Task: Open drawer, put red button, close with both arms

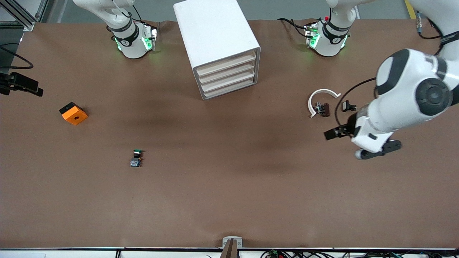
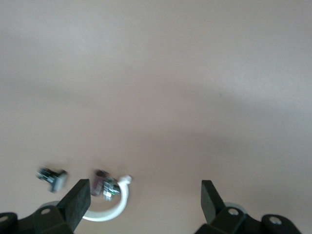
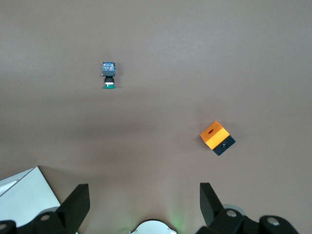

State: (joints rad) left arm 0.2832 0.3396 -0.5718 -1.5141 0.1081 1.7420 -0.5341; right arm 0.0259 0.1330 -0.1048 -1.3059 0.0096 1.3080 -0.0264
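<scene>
Drawer: the uppermost beige-fronted drawer (image 1: pixel 226 63) of the white boxy cabinet (image 1: pixel 214 30) is shut, flush with the two below it.
Red button: the tiny push-button switch with a dark red cap (image 1: pixel 322 109) lies on the brown desk (image 1: pixel 229 200) toward the left arm's end, touching the inside of a white curved plastic clip (image 1: pixel 320 98). Its colour is hard to make out.
Left gripper (image 1: pixel 336 132): jaws released and holding nothing, over the desk near the switch and clip; a small black part (image 1: pixel 348 106) lies just beside.
Right gripper (image 3: pixel 145 202): jaws released and holding nothing, high over the desk at the right arm's end, well away from the cabinet.
Other things: a green-capped switch (image 1: pixel 136 158) and an orange and black cube (image 1: pixel 73 113) lie well apart.
</scene>
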